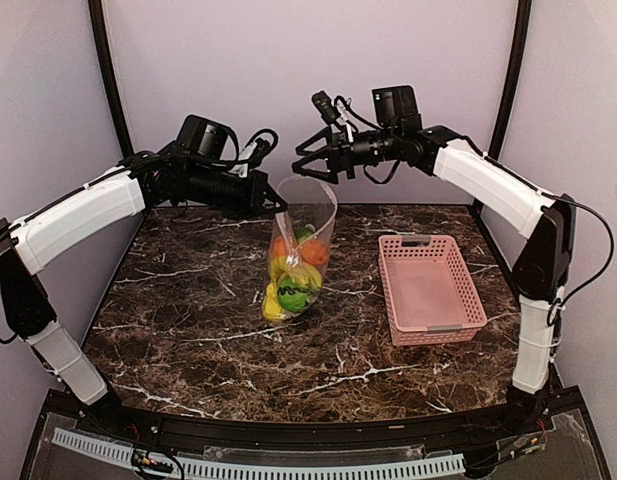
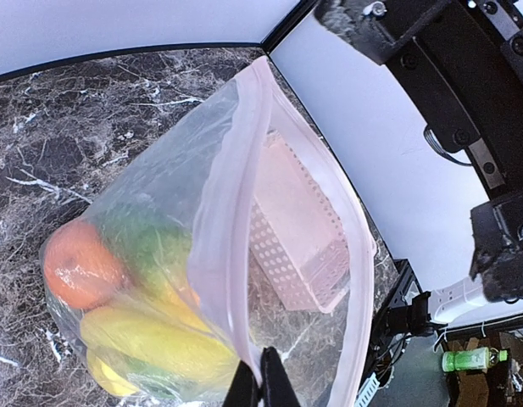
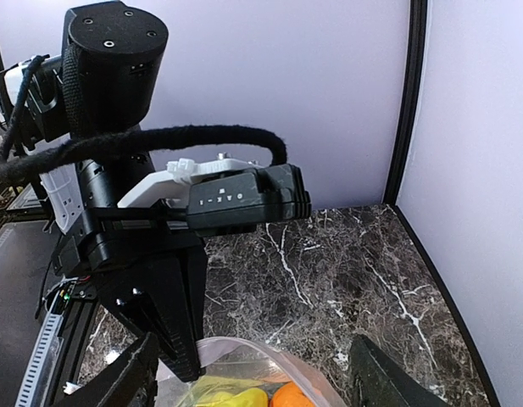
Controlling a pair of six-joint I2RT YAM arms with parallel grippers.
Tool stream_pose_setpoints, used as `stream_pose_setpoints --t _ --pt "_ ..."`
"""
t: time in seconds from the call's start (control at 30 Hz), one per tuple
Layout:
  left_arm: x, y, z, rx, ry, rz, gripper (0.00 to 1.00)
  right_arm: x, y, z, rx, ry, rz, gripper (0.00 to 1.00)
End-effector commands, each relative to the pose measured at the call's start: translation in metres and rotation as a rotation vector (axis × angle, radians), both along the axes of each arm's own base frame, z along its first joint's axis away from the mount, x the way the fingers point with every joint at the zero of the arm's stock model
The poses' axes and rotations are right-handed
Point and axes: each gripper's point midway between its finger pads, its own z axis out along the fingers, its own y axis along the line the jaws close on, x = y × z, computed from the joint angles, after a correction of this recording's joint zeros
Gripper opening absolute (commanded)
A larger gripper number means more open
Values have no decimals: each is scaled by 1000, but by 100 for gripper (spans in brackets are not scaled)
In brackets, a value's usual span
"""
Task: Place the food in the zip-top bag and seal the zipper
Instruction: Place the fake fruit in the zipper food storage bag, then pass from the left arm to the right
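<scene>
Between my two arms, about mid-table, the zip-top bag [image 1: 306, 240] stands on its bottom with its long axis running up and down. It leans slightly, and its mouth gapes upward toward the back wall. The food [image 1: 296, 275] lies heaped in the lower half. From my left wrist view I can pick out an orange [image 2: 79, 263] against the plastic, a yellow banana [image 2: 151, 335] under it and green pieces between them. The zipper [image 2: 236, 170] is parted, its two pale pink strips curving away from each other around the opening.

My left gripper [image 1: 278, 205] has its jaws pressed together on the bag's mouth edge, pinching the zipper strip on the left side of the opening and holding that corner up. The left arm rises from the near edge, elbows out to the left and reaches in level.

My right gripper [image 1: 316, 170] hangs just above and behind the mouth with its jaws spread wide and nothing between them. That arm stands tall on the right and reaches across toward the left.

A pink basket [image 1: 420, 241] sits to the right of the bag, apart from it. The table [image 1: 188, 310] is dark brown marble with white veins. Pale lilac walls and black corner posts close the far side.
</scene>
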Motion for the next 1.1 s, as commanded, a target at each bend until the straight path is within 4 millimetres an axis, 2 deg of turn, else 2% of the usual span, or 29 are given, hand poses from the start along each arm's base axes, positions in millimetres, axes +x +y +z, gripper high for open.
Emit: stream_pose_setpoints --t 0.0,0.1,0.2,0.33,0.5,0.63,0.83,0.9,0.97,1.07 --pt "-6 1 7 -10 -30 -28 1 -19 -19 27 -1 -64 -15 74" --pt "-8 3 6 8 -39 -38 1 -24 -37 33 -13 -105 -38 75" --pt "-11 4 7 15 -51 -58 1 -23 -54 27 -62 -159 -89 72" --pt "-15 -3 7 -8 -52 -109 1 -3 -69 3 -177 -181 -225 65" --pt "-23 -21 7 -64 -39 -213 1 5 -75 -31 -303 -155 -250 62" --pt "-28 -33 6 -72 -49 -278 1 -11 -83 -40 -360 -198 -180 57" --pt "-23 -43 4 -59 -50 -300 1 -86 -95 -29 -335 -323 88 56" --pt "-21 -46 3 -62 -41 -307 1 -100 -93 -35 -368 -369 127 59" --pt "-19 -49 3 -63 -36 -309 1 -106 -90 -46 -429 -403 146 60" --pt "-16 -50 4 -59 -38 -302 1 -94 -90 -66 -525 -433 114 61"
